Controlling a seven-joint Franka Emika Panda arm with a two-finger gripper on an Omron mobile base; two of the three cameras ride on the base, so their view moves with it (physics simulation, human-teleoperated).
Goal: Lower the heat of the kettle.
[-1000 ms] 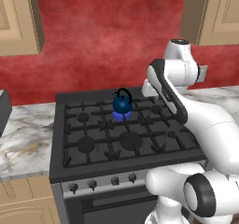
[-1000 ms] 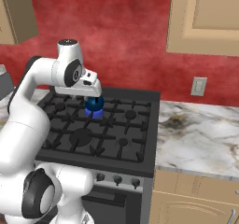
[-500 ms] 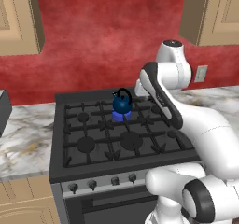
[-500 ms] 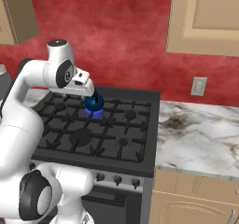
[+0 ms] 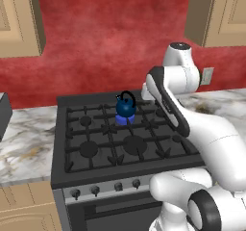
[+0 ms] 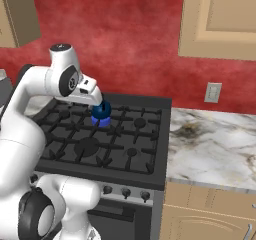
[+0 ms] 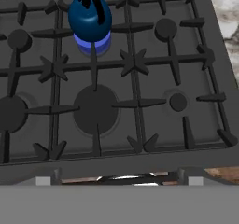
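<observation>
Hand view: small glossy dark-blue kettle [image 7: 88, 17] sits over blue flame; tool spread wide, empty; next, reach the front knobs [image 5: 116, 186].

A rendered home kitchen.
A black gas stove [image 5: 122, 143] with knobs [image 5: 115, 186], marble counter [image 6: 210, 149], tan wood cabinets [image 5: 218, 13], red backsplash [image 5: 110, 42] and a wall outlet [image 6: 213, 92].

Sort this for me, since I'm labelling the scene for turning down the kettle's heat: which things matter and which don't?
Part of the job:
- kettle
- blue flame beneath it
- stove knobs
- stove

Just there:
- wall outlet
- marble counter
- cabinets
</observation>
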